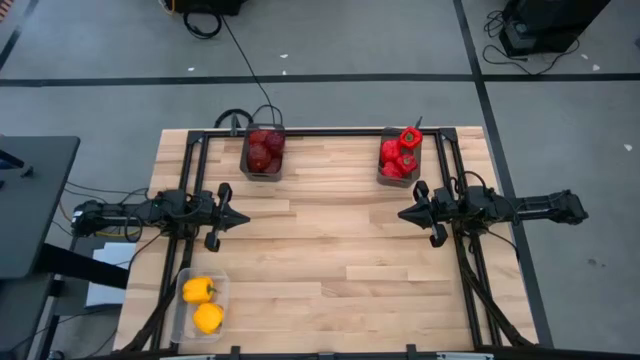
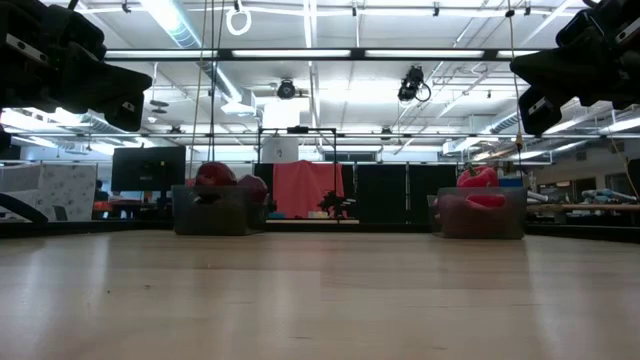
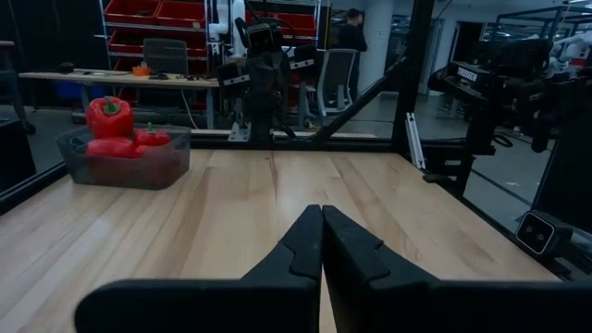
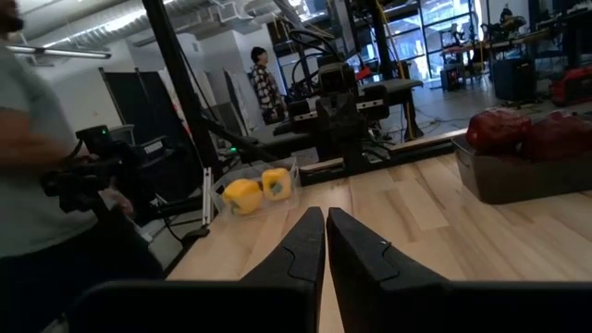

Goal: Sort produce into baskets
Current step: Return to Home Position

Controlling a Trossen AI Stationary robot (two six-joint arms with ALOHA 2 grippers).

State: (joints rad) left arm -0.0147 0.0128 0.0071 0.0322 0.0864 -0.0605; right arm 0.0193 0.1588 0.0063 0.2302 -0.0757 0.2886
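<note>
A pale wooden worktop (image 1: 330,250) fills the middle of the scene, with a dark frame running along its far, left and right edges.

Two dark arms reach in over it from opposite sides and face each other across bare wood, well apart. The left end effector (image 1: 238,216) hangs above the left part of the worktop, its two fingers pressed together with nothing between them. The right end effector (image 1: 405,214) hangs above the right part at about the same depth. Its fingers are also together and hold nothing.

A clear tub (image 1: 225,300) with rounded corners sits at the near left corner of the worktop. Two yellow bell peppers (image 1: 197,290) lie inside it, one nearer than the other, just beside each other.

Two smaller grey bins stand along the far edge. The left grey bin (image 1: 246,165) is left of centre and holds a heap of maroon fruits (image 1: 264,148). The right grey bin (image 1: 381,178) is well apart from it, toward the far right, and holds red bell peppers (image 1: 400,155) piled above its rim. One pepper with a green stem sits on top.

No produce lies loose on the wood.
</note>
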